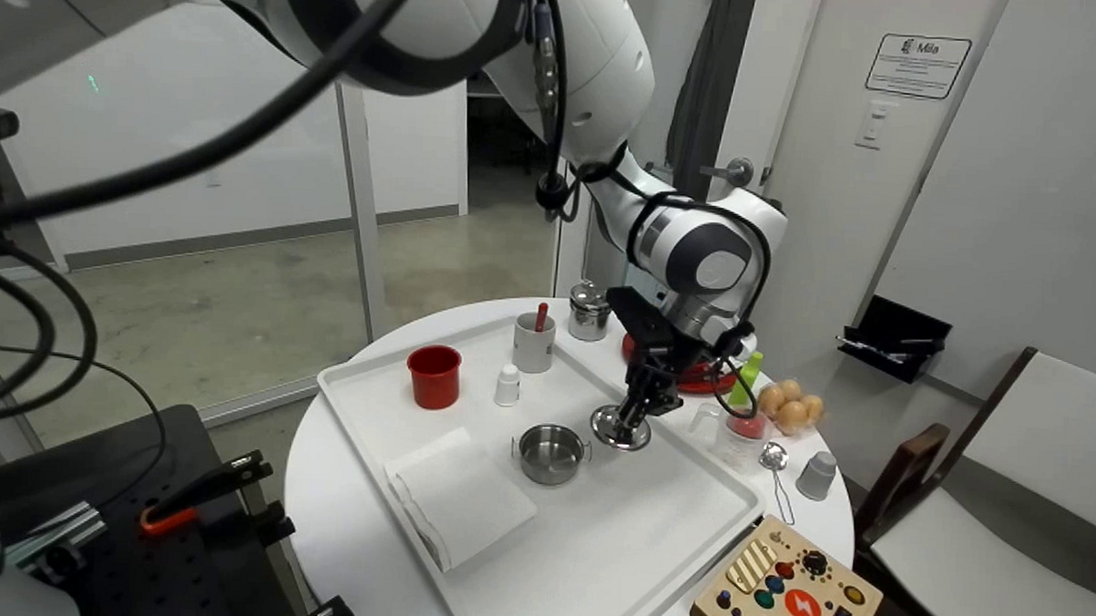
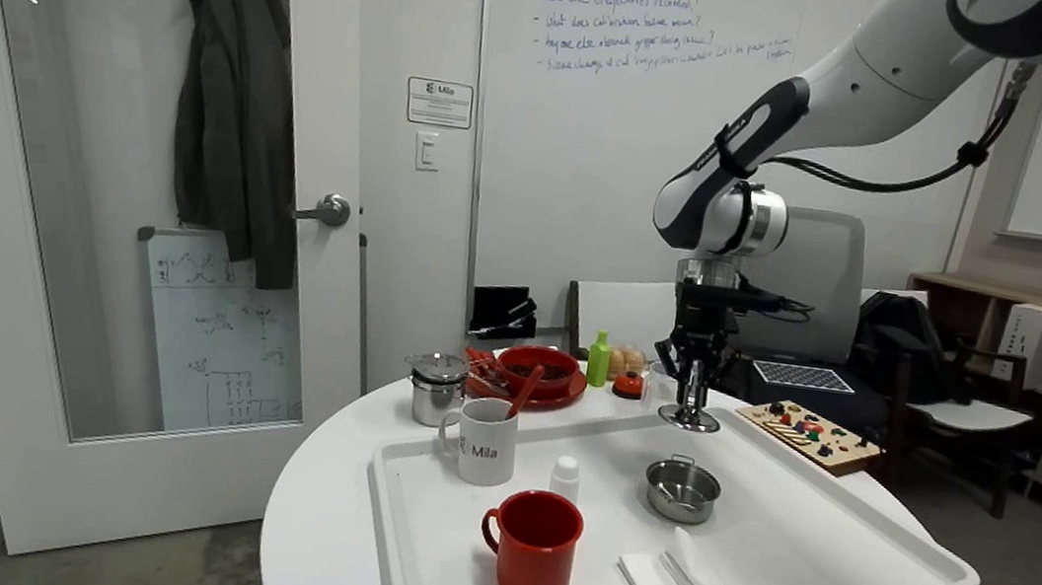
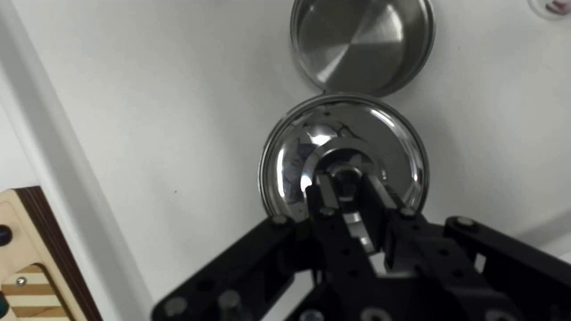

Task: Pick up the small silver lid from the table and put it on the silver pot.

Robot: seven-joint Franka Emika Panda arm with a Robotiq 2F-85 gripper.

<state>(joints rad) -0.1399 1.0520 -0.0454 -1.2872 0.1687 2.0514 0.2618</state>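
1. Wrist view: the small silver lid (image 3: pixel 328 138) faces up, its top side and knob turned toward the camera; its outline is a circle, equally wide along any axis.
2. Wrist view: its metal is mirror-bright, with a rolled edge, a ring round the knob and streaks of reflected light.
3. Wrist view: the pincer (image 3: pixel 350 183) has its fingers drawn in to a narrow gap, clasping the knob and hiding the lid's lower part. The lid's upper edge just overlaps the outline of the silver pot (image 3: pixel 357 49), which sits hollow side up on the white tray (image 3: pixel 192 111). A wooden board (image 3: pixel 18 220) juts in at lower left.
4. In an exterior view, the lid hangs nearly level above the tray, just beside the pot, whose thin handles stick out at both sides. A folded white cloth (image 1: pixel 468 501) lies on the pot's other side. A red cup (image 1: pixel 434 386), a small white container (image 1: pixel 507 386) and a white mug (image 1: pixel 534 349) stand further along the tray, which rests on the desk (image 1: pixel 345 520).
5. In an exterior view, the lid is seen nearly edge-on, a slim, level disc with the pincer upright over it; the pot stands nearer. Behind, on the desk outside the tray, are a lidded metal canister (image 2: pixel 436 396), a red bowl (image 2: pixel 534 386) and a green bottle (image 2: pixel 598 360).
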